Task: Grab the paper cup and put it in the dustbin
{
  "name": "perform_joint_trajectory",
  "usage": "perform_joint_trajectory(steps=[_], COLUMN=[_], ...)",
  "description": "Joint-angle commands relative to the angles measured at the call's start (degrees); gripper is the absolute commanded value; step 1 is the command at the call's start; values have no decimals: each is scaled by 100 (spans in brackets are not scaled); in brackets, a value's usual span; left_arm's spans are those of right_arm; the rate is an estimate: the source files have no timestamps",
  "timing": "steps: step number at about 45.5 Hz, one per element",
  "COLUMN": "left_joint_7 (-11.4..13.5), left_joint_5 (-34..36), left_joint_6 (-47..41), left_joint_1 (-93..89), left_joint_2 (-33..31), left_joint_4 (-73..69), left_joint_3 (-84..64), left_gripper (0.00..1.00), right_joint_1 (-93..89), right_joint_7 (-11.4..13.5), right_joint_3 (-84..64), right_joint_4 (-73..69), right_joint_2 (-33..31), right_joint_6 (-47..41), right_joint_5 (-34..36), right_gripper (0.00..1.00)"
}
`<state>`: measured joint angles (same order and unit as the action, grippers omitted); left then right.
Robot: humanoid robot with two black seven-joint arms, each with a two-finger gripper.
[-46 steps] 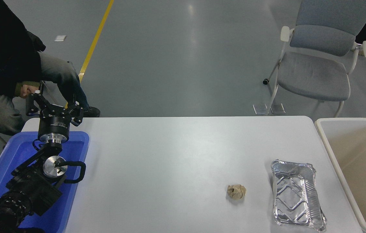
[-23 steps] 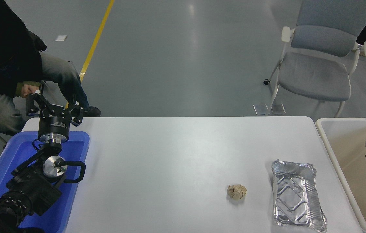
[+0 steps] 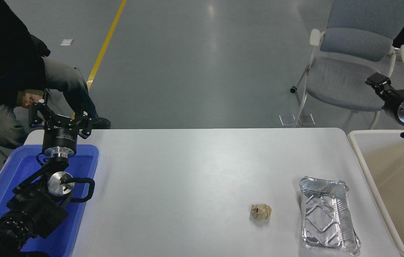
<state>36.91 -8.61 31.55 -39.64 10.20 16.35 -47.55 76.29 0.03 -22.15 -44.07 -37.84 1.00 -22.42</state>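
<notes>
The paper cup is out of view. The beige dustbin (image 3: 363, 157) stands off the table's right end, and the part of its inside that shows holds nothing. My right gripper (image 3: 379, 82) comes in from the right edge, raised above the dustbin's far rim and pointing up-left toward the chair. My left gripper (image 3: 60, 116) is parked at the lower left over the blue tub's far edge, open and holding nothing.
A blue tub (image 3: 87, 167) sits under my left arm. A crumpled brown paper ball (image 3: 261, 211) and a foil tray (image 3: 328, 217) lie on the white table (image 3: 194, 171) at the front right. A grey chair (image 3: 348, 71) stands behind the table. A person (image 3: 5, 67) sits at the far left.
My right arm has risen from low at the right edge inside the dustbin to above its far rim. The left arm and the things on the table have not moved.
</notes>
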Motion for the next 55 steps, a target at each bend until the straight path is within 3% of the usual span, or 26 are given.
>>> perform_joint_trajectory(steps=[1, 19, 32, 43, 55], left_joint_7=[0, 0, 0, 0, 0], left_joint_5=[0, 0, 0, 0, 0], left_joint_6=[1, 1, 1, 9, 1], left_joint_1=[0, 0, 0, 0, 0], left_joint_2=[0, 0, 0, 9, 0], left_joint_4=[0, 0, 0, 0, 0], left_joint_3=[0, 0, 0, 0, 0], left_gripper=[99, 99, 99, 99, 99], right_joint_1=[1712, 4174, 5361, 5915, 6222], right_joint_7=[-20, -29, -56, -56, -38], right_joint_3=[-1889, -3691, -4263, -4281, -4491], right_joint_4=[-1437, -3643, -4241, -4338, -4347], right_joint_2=[-30, 418, 1419, 2043, 2536], right_joint_6=[-12, -1129, -2393, -3817, -4460], right_joint_5=[-272, -263, -202, 904, 1732], right_gripper=[100, 100, 100, 100, 100])
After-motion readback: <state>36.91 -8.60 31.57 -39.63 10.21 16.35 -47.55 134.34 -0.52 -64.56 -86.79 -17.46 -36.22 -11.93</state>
